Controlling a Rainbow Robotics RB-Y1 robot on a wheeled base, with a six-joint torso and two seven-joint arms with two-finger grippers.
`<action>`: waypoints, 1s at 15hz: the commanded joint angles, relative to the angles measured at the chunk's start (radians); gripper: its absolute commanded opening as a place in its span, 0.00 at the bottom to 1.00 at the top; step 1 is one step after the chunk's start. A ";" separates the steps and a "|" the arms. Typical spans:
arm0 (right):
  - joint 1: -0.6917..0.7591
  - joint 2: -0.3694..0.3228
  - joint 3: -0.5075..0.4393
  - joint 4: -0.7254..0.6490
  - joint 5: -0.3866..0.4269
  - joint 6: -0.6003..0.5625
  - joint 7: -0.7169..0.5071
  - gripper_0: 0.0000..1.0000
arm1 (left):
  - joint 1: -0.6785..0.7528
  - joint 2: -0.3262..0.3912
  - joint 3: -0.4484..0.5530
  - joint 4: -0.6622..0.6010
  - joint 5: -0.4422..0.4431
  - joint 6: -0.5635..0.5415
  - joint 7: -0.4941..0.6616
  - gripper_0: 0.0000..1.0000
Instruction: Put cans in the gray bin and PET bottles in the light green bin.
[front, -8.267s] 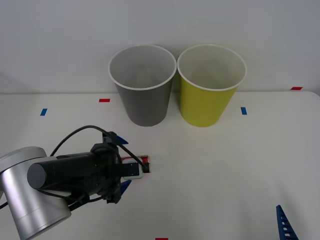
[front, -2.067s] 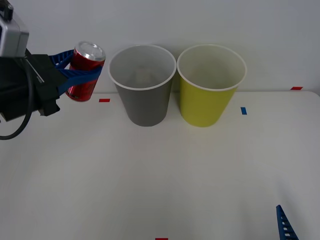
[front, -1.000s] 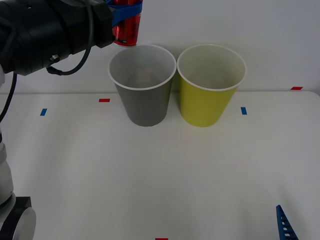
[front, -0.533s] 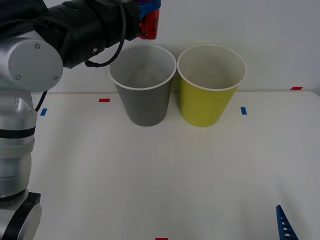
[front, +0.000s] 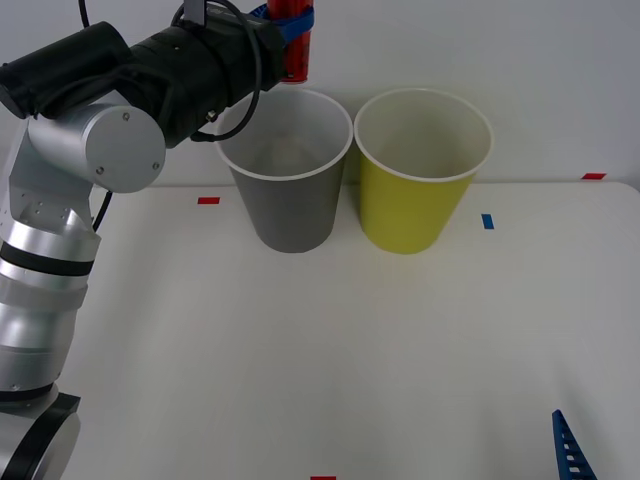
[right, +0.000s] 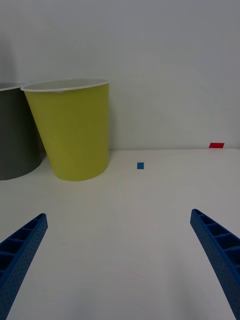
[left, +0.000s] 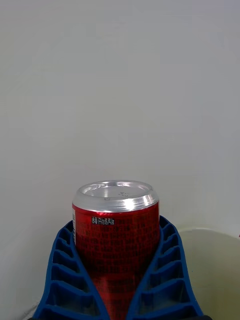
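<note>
Small white print just under the silver rim of the red can (left: 116, 235), and dark lettering down its side (both too fine to read).

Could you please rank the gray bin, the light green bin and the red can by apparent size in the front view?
1-2. The gray bin and the light green bin look alike; no ranking.
3. The red can, far smaller, gripped in the left pincer above the gray bin.

White table (front: 400, 350), colored tape marks (front: 208, 200)
</note>
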 joint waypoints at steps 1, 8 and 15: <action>0.000 0.000 0.000 0.000 0.000 0.000 0.000 1.00 | 0.000 -0.007 -0.002 0.001 -0.032 -0.008 -0.010 0.00; 0.000 0.000 0.000 0.000 0.000 0.000 0.000 1.00 | 0.000 -0.007 -0.017 0.006 -0.009 -0.008 0.007 1.00; 0.000 0.000 0.000 0.000 0.000 0.000 0.000 1.00 | 0.063 0.060 -0.017 -0.068 0.111 -0.007 -0.014 1.00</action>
